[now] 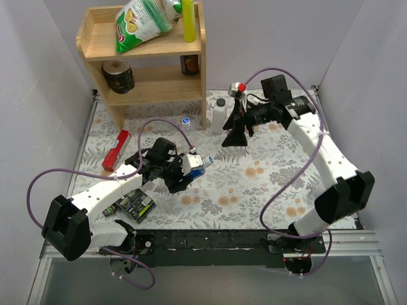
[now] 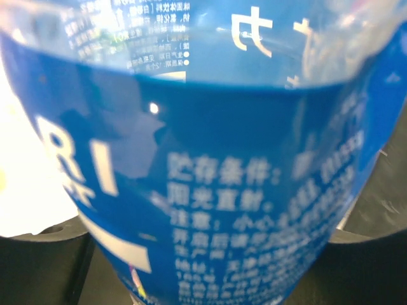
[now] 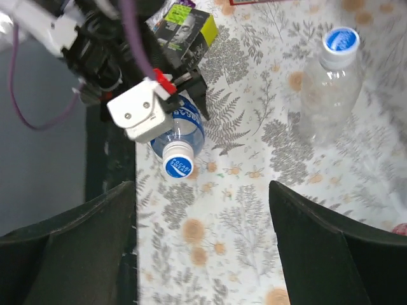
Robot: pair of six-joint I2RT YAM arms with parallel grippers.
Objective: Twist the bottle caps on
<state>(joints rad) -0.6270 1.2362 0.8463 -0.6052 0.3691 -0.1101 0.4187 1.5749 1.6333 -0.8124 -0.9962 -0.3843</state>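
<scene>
My left gripper [image 1: 183,170] is shut on a blue-labelled bottle [image 2: 216,190] and holds it tilted above the table. The label fills the left wrist view. A blue-white cap [image 3: 178,166] sits on that bottle's neck, pointing toward my right gripper [image 3: 203,254]. The right gripper is open, its dark fingers [image 3: 63,248] wide apart with nothing between them, a short way back from the cap. A clear bottle [image 3: 331,89] with a blue cap [image 3: 341,41] stands on the table. A red piece [image 1: 241,87] shows on the right gripper.
A wooden shelf [image 1: 102,60] at the back left holds a snack bag [image 1: 143,22], a yellow-green bottle [image 1: 188,19] and a dark jar [image 1: 119,77]. A white bottle with a black cap [image 1: 220,114] stands beside it. A red box [image 1: 116,150] and a black-green packet [image 1: 135,204] lie at the left.
</scene>
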